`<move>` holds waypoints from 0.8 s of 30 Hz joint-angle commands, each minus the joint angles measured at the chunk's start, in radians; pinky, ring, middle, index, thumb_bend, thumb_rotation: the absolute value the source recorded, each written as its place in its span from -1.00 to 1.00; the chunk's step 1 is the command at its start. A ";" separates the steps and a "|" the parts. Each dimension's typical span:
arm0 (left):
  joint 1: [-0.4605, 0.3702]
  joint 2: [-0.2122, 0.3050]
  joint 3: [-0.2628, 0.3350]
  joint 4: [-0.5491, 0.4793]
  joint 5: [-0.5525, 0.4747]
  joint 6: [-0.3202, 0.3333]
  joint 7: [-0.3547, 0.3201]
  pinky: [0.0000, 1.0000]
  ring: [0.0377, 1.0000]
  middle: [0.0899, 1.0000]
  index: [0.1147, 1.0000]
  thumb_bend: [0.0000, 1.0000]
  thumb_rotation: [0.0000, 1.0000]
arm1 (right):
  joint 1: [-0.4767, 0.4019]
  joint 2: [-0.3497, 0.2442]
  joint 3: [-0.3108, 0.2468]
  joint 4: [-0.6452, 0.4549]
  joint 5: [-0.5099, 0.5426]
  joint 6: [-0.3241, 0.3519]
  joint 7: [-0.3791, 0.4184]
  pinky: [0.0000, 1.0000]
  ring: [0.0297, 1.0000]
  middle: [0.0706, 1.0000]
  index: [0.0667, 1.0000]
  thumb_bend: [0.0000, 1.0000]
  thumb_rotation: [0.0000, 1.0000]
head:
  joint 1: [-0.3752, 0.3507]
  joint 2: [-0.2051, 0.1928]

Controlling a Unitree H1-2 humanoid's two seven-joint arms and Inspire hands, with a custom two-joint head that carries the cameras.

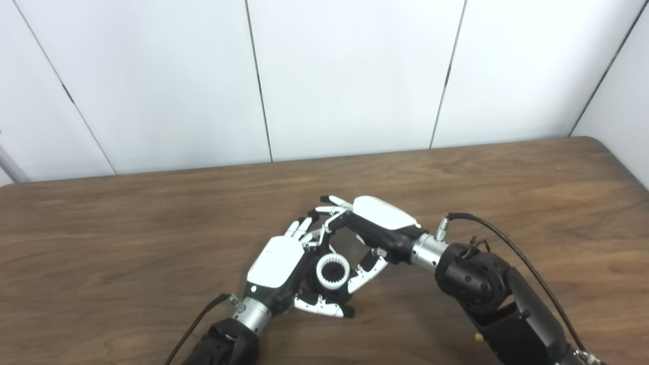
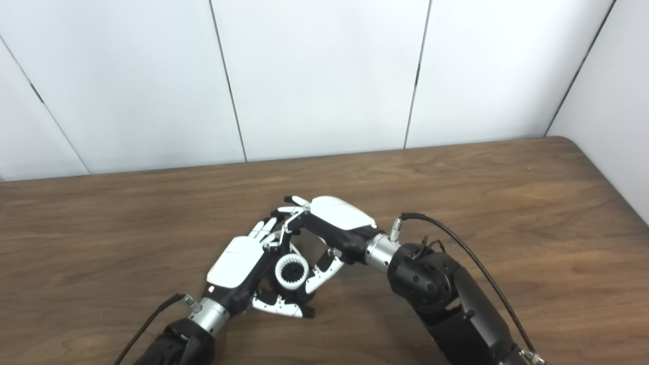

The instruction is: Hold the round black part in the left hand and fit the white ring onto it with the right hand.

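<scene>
Two robot hands meet low over a brown wooden table (image 1: 152, 228) backed by white wall panels (image 1: 350, 76). The left hand (image 1: 276, 268) grips the round black part (image 1: 320, 290), mostly hidden behind fingers, with its thumb (image 1: 324, 307) curled beneath. The white ring (image 1: 333, 271), toothed on its inner edge, sits at the front of that part, facing the cameras. The right hand (image 1: 377, 223) arches over it, thumb (image 1: 367, 271) touching the ring's right side; whether it grasps the ring cannot be told. No brand, label or writing is legible in either view. A green light (image 1: 253, 289) glows on the left hand's back in the left eye view; the right eye view shows only a pale dot there.
</scene>
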 commanded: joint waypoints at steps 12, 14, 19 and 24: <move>0.077 0.045 -0.027 0.036 0.021 0.018 -0.072 1.00 0.99 0.70 -0.18 0.04 -0.90 | -0.037 -0.012 -0.022 -0.018 -0.001 -0.019 -0.032 -1.00 1.00 0.80 -0.13 0.04 -0.75 | -0.008 -0.005; 0.077 0.046 -0.027 0.038 0.020 0.015 -0.069 1.00 0.99 0.70 -0.18 0.04 -0.90 | -0.037 -0.013 -0.024 -0.018 -0.003 -0.020 -0.034 -1.00 1.00 0.80 -0.13 0.04 -0.75 | -0.008 -0.006; 0.078 0.044 -0.028 0.044 0.024 0.013 -0.060 1.00 0.98 0.69 -0.18 0.04 -0.90 | -0.034 -0.016 -0.027 -0.022 -0.004 -0.022 -0.033 -1.00 1.00 0.79 -0.13 0.04 -0.75 | -0.005 -0.004; 0.078 0.042 -0.031 0.035 0.028 0.024 -0.071 1.00 0.99 0.69 -0.18 0.04 -0.90 | -0.030 -0.015 -0.028 -0.028 0.006 -0.010 -0.021 -1.00 1.00 0.80 -0.13 0.04 -0.75 | -0.001 -0.002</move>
